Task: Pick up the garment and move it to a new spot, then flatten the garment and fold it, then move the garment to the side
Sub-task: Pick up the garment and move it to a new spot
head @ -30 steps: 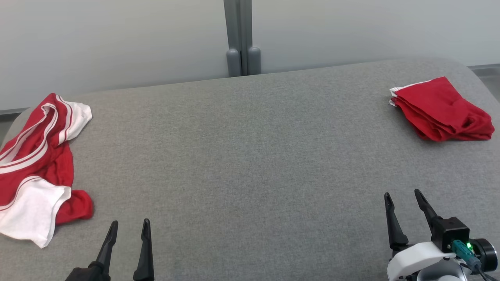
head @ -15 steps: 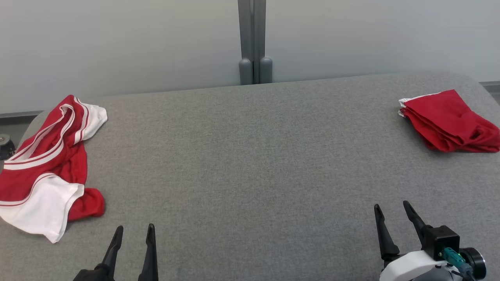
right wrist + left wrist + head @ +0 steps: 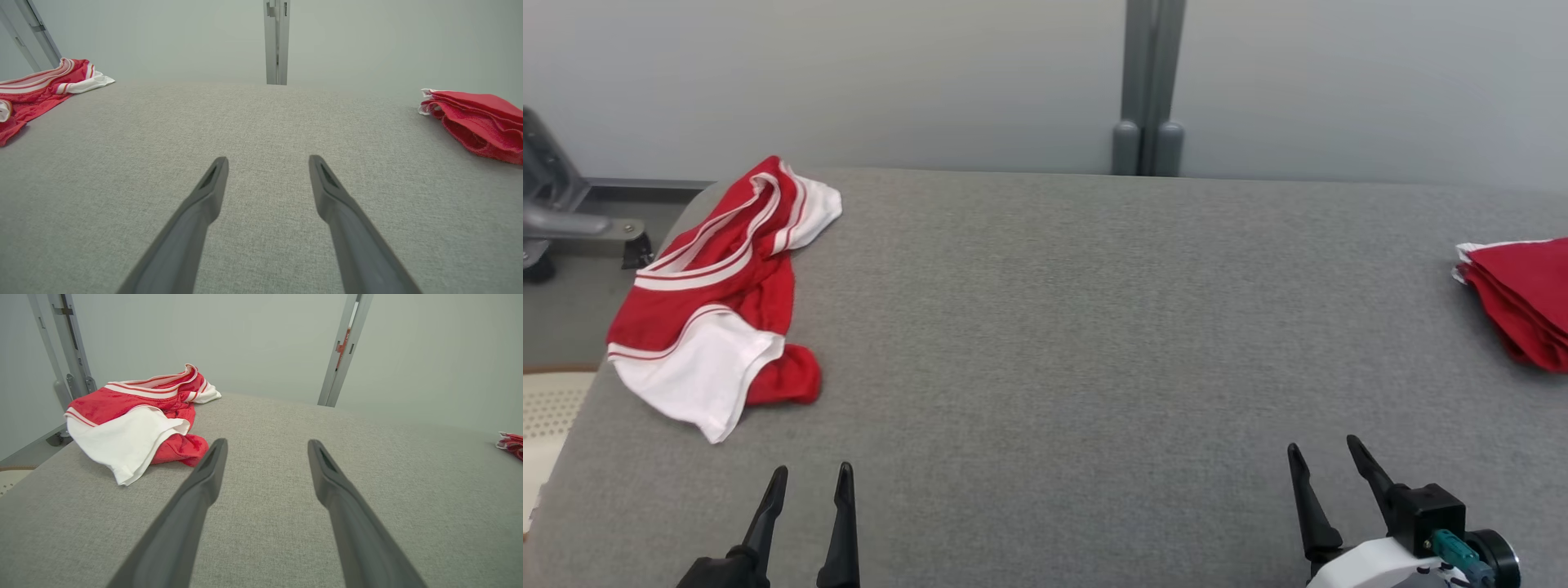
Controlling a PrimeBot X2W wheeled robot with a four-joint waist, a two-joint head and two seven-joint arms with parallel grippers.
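Observation:
A crumpled red and white garment [image 3: 723, 298] lies bunched near the left end of the grey table [image 3: 1054, 327]; the left wrist view has this garment [image 3: 139, 416] up and to the left of my fingers. My left gripper [image 3: 813, 478] [image 3: 265, 447] is open and empty, hovering over bare cloth near the front edge, a short way right of the garment. Over the front right of the table my right gripper [image 3: 1323, 453] [image 3: 267, 161] is open too, with nothing between its fingers. A folded red garment [image 3: 1523, 298] [image 3: 478, 120] rests at the right edge.
A grey wall with a vertical post [image 3: 1147, 90] stands behind the table. Off the table's left end are a metal frame [image 3: 556, 216] and a pale perforated object [image 3: 543, 416] on the floor. Bare table surface stretches between the two garments.
The head camera has turned left, so the whole scene has shifted right in view. Both grippers stay open near the front edge; the garments lie as before.

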